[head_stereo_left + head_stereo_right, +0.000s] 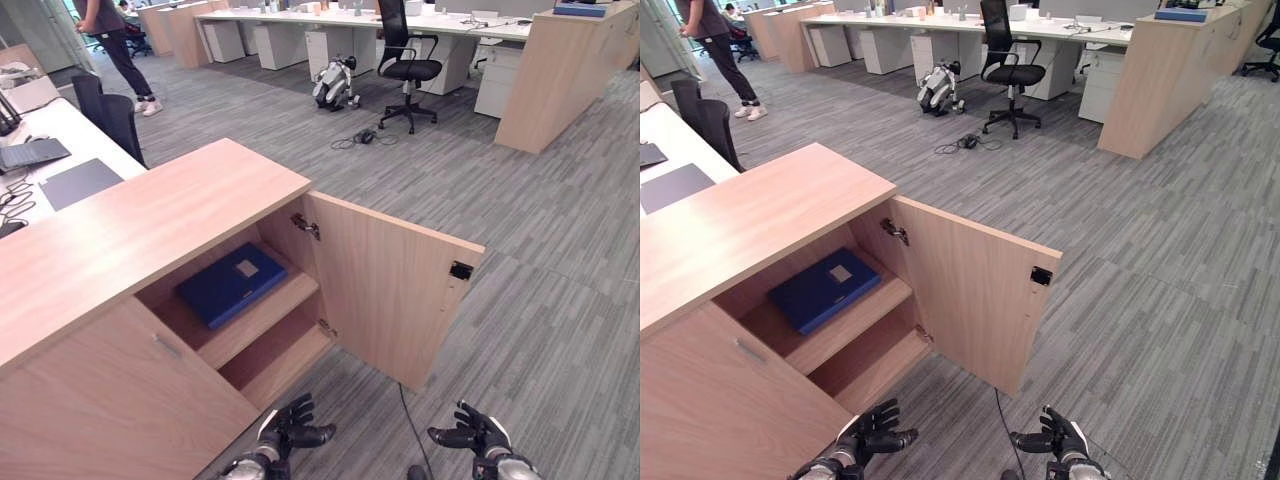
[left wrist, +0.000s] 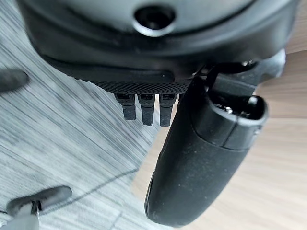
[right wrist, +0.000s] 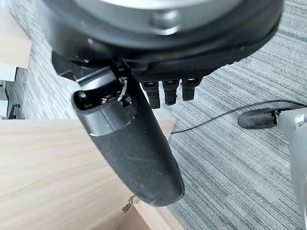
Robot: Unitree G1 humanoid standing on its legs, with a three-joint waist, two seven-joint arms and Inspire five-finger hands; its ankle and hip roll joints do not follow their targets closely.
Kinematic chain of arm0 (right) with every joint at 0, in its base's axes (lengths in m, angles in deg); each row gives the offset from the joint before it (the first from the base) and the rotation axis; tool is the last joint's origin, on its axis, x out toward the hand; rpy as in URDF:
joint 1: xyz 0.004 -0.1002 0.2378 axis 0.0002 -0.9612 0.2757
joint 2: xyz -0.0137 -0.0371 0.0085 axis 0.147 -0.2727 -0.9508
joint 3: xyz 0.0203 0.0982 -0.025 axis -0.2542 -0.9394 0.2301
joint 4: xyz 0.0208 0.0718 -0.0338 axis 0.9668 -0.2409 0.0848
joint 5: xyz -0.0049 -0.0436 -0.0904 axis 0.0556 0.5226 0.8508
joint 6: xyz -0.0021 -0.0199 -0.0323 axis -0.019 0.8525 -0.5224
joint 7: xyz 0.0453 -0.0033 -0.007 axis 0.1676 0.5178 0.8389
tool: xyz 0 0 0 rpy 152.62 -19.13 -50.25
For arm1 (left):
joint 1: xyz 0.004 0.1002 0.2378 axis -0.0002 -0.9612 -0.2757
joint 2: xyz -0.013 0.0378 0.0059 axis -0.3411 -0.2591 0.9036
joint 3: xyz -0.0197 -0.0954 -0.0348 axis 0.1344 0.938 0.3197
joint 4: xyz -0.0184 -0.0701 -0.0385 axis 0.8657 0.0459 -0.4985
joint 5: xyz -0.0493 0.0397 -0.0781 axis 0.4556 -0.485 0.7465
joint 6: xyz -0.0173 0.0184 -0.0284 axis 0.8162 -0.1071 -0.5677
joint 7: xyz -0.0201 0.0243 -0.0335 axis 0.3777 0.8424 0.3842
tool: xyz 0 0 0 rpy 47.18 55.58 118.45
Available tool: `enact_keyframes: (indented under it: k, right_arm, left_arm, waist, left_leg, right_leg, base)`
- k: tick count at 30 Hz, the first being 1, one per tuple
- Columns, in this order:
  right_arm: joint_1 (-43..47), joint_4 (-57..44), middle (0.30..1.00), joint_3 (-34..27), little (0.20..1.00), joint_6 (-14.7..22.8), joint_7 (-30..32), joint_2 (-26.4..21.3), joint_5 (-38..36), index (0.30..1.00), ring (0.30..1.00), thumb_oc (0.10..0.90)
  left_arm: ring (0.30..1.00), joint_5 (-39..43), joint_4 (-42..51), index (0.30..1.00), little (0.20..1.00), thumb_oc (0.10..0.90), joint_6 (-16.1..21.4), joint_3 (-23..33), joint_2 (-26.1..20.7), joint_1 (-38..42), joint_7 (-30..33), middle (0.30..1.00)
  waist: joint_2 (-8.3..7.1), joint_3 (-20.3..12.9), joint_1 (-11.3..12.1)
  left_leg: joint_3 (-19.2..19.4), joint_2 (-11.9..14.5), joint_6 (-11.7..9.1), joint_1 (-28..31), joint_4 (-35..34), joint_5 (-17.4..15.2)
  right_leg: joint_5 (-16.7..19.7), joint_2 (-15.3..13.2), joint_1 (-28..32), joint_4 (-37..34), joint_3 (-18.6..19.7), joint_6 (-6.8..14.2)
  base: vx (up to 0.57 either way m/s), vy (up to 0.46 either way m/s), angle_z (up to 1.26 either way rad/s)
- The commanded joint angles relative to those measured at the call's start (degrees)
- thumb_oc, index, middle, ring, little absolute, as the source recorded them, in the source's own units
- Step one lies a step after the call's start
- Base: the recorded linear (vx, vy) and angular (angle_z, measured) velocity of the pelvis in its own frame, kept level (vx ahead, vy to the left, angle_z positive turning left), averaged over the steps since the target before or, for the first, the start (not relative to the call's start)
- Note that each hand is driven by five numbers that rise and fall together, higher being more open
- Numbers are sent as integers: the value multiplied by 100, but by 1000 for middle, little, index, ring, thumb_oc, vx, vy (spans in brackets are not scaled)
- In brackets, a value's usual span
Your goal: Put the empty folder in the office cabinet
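At the far left a white desk point(image 1: 70, 135) runs along the wall with a laptop point(image 1: 30, 153) and a grey pad point(image 1: 78, 182) on it, and a dark chair point(image 1: 110, 115) stands beside it; a person point(image 1: 115, 45) stands farther back in the aisle. Nearer, the wooden cabinet point(image 1: 120, 230) fills the left of the room, its left door point(image 1: 110, 400) closed; the blue folder point(image 1: 232, 283) lies flat on the upper shelf point(image 1: 265, 315) inside the open right half, label upward, and a lower shelf point(image 1: 285, 360) sits beneath it. The folder is well apart from both hands, up and farther back from them inside the cabinet; nothing touches it. The left hand point(image 1: 290, 428) hangs low in front of the cabinet above the grey carpet point(image 1: 540, 260), fingers loosely relaxed and spread, holding nothing; its wrist view shows the thumb point(image 2: 201, 158) standing out and short fingertips point(image 2: 146, 109) free over the floor. To the right the open door point(image 1: 385, 285) swings out toward the room, a small black catch near its upper corner. The right hand point(image 1: 478, 432) hangs at the same low height just right of the door's near edge, fingers likewise slack and empty. Far back stand a black office chair point(image 1: 405, 65), a small robot dog point(image 1: 335, 82) on the floor, white desks point(image 1: 350, 30) and a tall wooden counter point(image 1: 565, 70).
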Motion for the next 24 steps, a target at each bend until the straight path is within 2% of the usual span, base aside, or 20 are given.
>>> enact_keyframes:
  k: [1,2,4,6,8,9,14,17,24]
  right_arm:
    - [527,-274,900,71,900,402,-68,186,-197,900,900,800]
    - [546,-215,900,41,900,413,-38,117,-196,900,900,800]
    - [622,-116,900,5,900,419,24,24,-199,900,900,800]
    - [726,-25,900,-71,900,413,99,-44,-244,900,900,800]
    - [849,-3,900,-185,900,433,153,-163,-316,900,900,800]
    - [898,22,900,-216,900,436,158,-211,-316,900,900,800]
    - [1362,25,900,-258,900,490,233,-435,-317,900,900,800]
    - [2087,-115,900,-269,900,569,329,-745,-421,900,900,800]
    - [3097,-276,900,-170,900,715,407,-914,-742,900,900,800]
  left_arm:
    - [900,-63,-2,900,900,800,340,160,-401,474,64,900]
    - [900,27,31,900,900,800,344,169,-385,509,70,900]
    - [900,163,48,900,900,800,366,211,-366,477,77,900]
    - [900,221,99,900,900,800,369,169,-351,461,75,900]
    - [900,219,143,900,900,800,362,95,-349,438,48,900]
    - [900,215,142,900,900,800,355,72,-353,403,43,900]
    - [900,88,-9,900,900,800,345,56,-438,290,-54,900]
    - [900,-65,-38,900,900,800,328,-35,-576,139,-135,900]
    - [900,-28,-346,900,900,800,293,13,-633,54,-149,900]
  waist:
    - [-224,124,41]
    - [-231,205,52]
    - [-287,247,77]
    - [-330,265,148]
    - [-400,263,289]
    - [-393,273,331]
    - [-412,193,400]
    - [-439,90,473]
    - [-504,-44,618]
  left_leg:
    - [-195,-233,-58,74,864,-410]
    - [-296,-104,-157,-114,1264,-80]
    - [-450,-127,-152,-220,1534,-8]
    - [-690,-316,-64,-359,1538,-130]
    - [-1016,-712,60,-632,1302,-410]
    - [-1127,-800,91,-669,1167,-463]
    - [-1199,-855,167,-414,780,-522]
    - [-1063,-864,241,-107,455,-545]
    - [-908,-899,335,206,59,-532]
  right_leg:
    - [-881,-14,152,296,-137,34]
    - [-909,53,254,259,-160,-39]
    - [-959,98,319,242,-116,-112]
    - [-990,86,359,223,-62,-119]
    - [-1014,50,425,193,-7,-109]
    - [-1025,63,434,212,-24,-93]
    - [-1025,135,547,154,56,-81]
    - [-975,128,608,148,55,-55]
    - [-944,149,612,181,86,-1]
  base:
    - [10,-134,-16]
    - [4,-129,-19]
    - [25,-123,-17]
    - [38,-54,-24]
    - [57,-36,-21]
    - [45,-18,-15]
    - [51,10,-30]
    - [48,44,-10]
    - [21,48,-13]
